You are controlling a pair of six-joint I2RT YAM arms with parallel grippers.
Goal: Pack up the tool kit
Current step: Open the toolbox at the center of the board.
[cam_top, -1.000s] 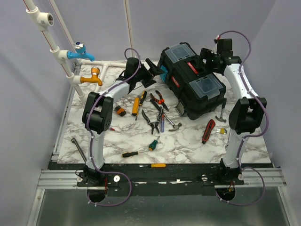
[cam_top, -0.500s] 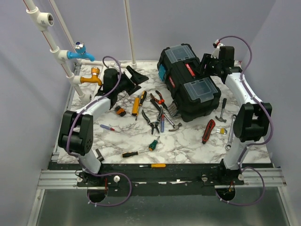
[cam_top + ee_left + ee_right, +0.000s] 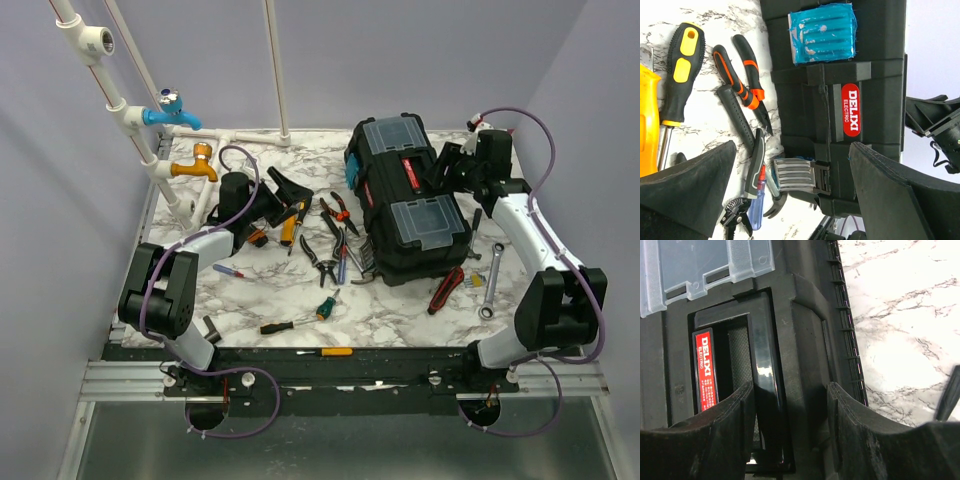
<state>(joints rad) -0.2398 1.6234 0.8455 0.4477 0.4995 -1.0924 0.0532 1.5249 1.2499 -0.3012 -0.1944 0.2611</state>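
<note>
Seen from my left wrist: red oval label (image 3: 850, 110) on the side wall of the black toolbox (image 3: 880, 60), white lettering "DELIXI ELECTRIC". Seen from my right wrist: red strip label (image 3: 705, 371) on the toolbox top, reading "DELIXI ELECTRIC".

The black toolbox (image 3: 410, 215) stands closed on the marble tabletop (image 3: 400, 310), two clear lids on top. Pliers (image 3: 340, 208), screwdrivers (image 3: 276, 327) and a wrench (image 3: 491, 283) lie loose beside it, on both sides

Blue tap (image 3: 172, 110) above orange tap (image 3: 195, 165) on white pipes (image 3: 120, 105), at far-left corner of marble table (image 3: 400, 310)
</note>
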